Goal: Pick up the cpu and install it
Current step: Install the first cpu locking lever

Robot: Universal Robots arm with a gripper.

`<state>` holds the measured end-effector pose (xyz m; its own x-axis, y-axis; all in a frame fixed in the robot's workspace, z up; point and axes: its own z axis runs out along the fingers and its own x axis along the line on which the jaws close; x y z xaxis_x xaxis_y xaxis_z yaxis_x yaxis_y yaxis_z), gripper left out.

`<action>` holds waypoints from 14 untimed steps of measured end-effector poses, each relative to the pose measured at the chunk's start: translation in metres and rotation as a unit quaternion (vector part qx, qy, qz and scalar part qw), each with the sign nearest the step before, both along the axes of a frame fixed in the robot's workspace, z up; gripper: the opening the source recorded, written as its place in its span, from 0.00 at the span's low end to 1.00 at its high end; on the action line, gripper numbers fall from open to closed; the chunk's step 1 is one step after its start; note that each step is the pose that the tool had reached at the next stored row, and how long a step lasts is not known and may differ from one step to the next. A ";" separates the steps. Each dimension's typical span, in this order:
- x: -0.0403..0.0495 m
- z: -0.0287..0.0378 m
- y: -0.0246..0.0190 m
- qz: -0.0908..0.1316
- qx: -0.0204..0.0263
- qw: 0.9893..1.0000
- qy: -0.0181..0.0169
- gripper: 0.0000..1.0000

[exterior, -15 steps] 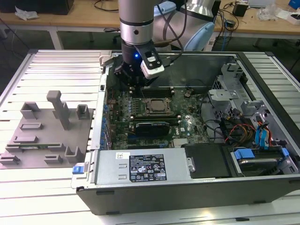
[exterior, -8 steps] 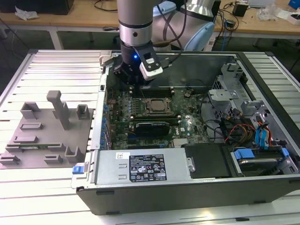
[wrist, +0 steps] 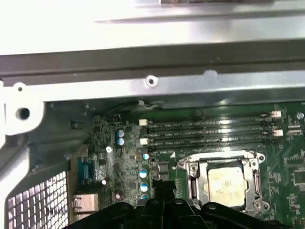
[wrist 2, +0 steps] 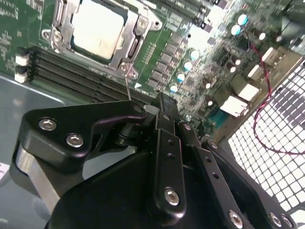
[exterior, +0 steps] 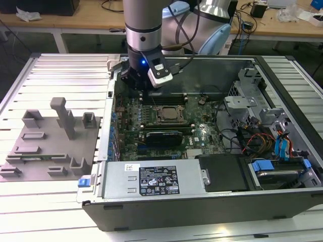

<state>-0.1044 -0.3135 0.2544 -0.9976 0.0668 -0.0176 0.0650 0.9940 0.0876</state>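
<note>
The cpu point(exterior: 169, 115) sits silvery in its socket point(exterior: 169, 107) near the middle of the exterior view. The gripper point(exterior: 144, 86), pressed together on nothing I can make out, hangs low over the board just up and toward the exterior view's left of it. In the second wrist view the thin lever point(wrist 2: 126, 81) runs right up to its tip, so I'd worry a sideways nudge snags that, or scrapes the capacitors point(wrist 2: 183, 71) nearby.
</note>
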 end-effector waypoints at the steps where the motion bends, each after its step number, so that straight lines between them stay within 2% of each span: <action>1: -0.0009 0.0000 0.0000 0.000 0.006 1.000 0.000 0.11; 7: -0.0022 0.0000 0.0000 0.000 0.037 0.999 -0.001 0.11; 8: -0.0022 0.0000 0.0000 0.000 0.043 0.999 -0.001 0.11; 9: -0.0022 0.0000 0.0000 0.000 0.047 0.999 -0.001 0.11; 11: -0.0011 -0.0002 -0.0005 0.000 0.050 0.999 -0.001 0.11; 14: 0.0038 -0.0004 -0.0027 -0.001 0.050 0.999 0.001 0.11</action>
